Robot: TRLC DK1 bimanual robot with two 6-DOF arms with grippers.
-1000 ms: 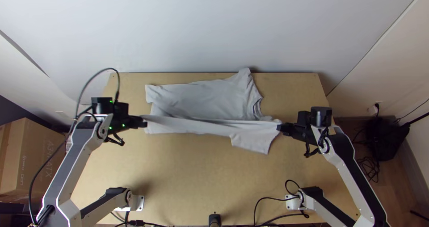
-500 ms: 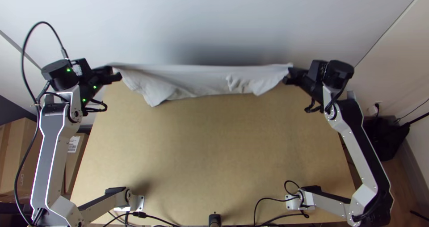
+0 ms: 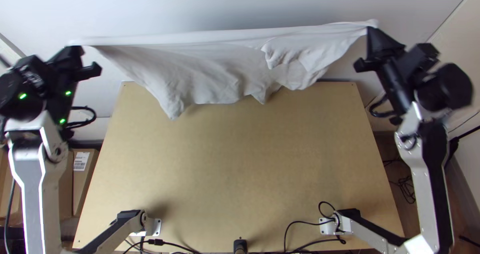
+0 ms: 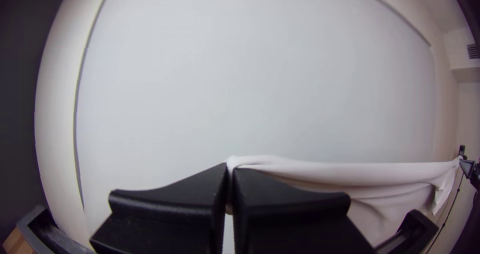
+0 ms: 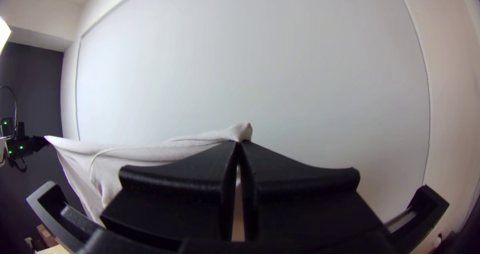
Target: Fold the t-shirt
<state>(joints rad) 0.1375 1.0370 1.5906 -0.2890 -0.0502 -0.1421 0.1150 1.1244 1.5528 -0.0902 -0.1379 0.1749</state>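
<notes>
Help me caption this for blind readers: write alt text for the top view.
Pale t-shirt held up between the jaws of the left robot arm and the right arm, top edge taut, loose folds hanging by the far edge of a wooden table.

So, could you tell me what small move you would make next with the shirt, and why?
I would probably lower both grippers together, keeping the edge taut, so the t-shirt settles on the table: the left gripper and right gripper pinch its stretched upper edge, and the rest hangs below in loose folds.
</notes>
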